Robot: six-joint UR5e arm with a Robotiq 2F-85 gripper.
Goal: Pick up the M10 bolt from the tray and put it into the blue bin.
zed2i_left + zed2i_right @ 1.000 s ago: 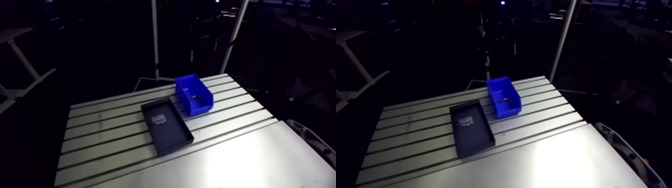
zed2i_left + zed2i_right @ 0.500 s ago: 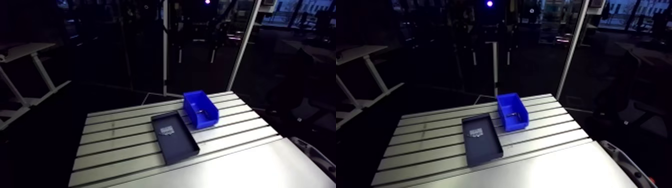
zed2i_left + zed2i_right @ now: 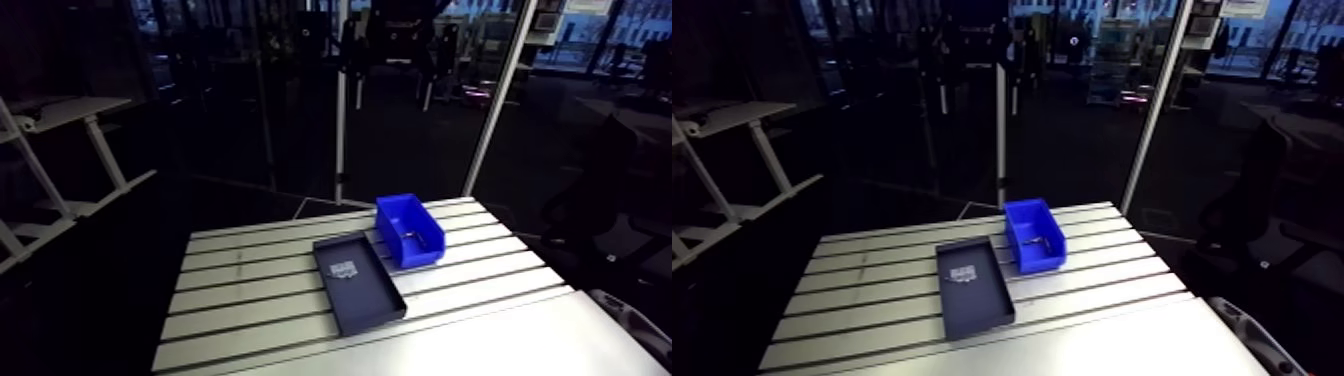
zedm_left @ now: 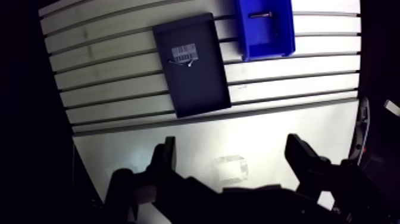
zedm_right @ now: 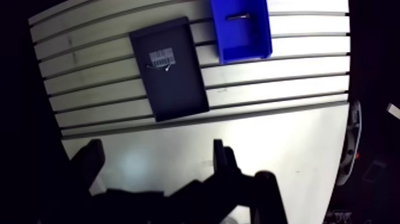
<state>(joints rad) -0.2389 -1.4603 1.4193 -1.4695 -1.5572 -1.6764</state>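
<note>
**A:** How is the hand point(image 4: 232, 143) seen in the wrist view?

**B:** It is seen spread wide. The two fingers point(image 4: 166, 156) are held well apart, and nothing is gripped between them. A smooth, unslotted stretch of the tabletop point(image 4: 268, 131) is seen beneath them.

**A:** What is found ahead of the hand?

**B:** A dark tray point(image 4: 199, 89) is laid flat on the slotted part of the tabletop. A white label point(image 4: 183, 50) is seen on its floor toward the far end. A small pale piece point(image 4: 186, 61) is seen just beside the label, on the side nearer the hand. What that piece is cannot be told.

**A:** And where is the bolt found?

**B:** The bolt point(image 4: 260, 14) is seen lying on the floor of the blue bin point(image 4: 266, 53). The bin is set just beside the tray's far corner, with a narrow gap shown between them. In the arm view the tray is placed at lower centre of the frame, and the bin just up and right of it.
</note>
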